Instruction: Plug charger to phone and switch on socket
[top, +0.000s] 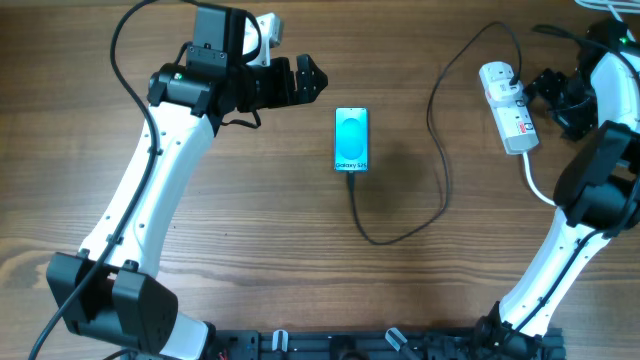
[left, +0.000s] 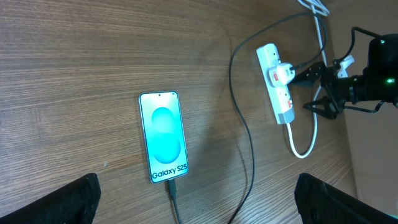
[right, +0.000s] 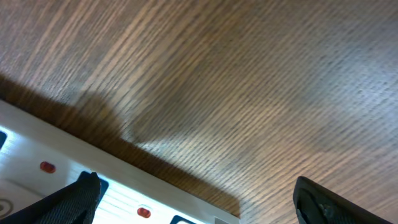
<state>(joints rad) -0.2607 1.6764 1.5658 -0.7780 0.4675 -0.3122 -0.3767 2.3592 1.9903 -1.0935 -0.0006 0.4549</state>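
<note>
Black thin charger cable (top: 352, 200) looks seated in the cyan-screened phone (top: 351, 139) — next I press the white socket strip's (top: 508, 120) red switch (right: 46, 167); right gripper (left: 317, 89) beside it, left gripper (top: 308, 80) far off — jaws apart on both.

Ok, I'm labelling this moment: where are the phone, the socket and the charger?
phone (top: 351, 139): overhead view, middle of its cyan screen.
socket (left: 283, 101): left wrist view, white body near its cord end.
charger (top: 380, 241): overhead view, bottom of the cable's loop.

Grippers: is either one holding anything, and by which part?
Nothing held. Left gripper is open, apart from the phone; right gripper is open beside the socket.
</note>
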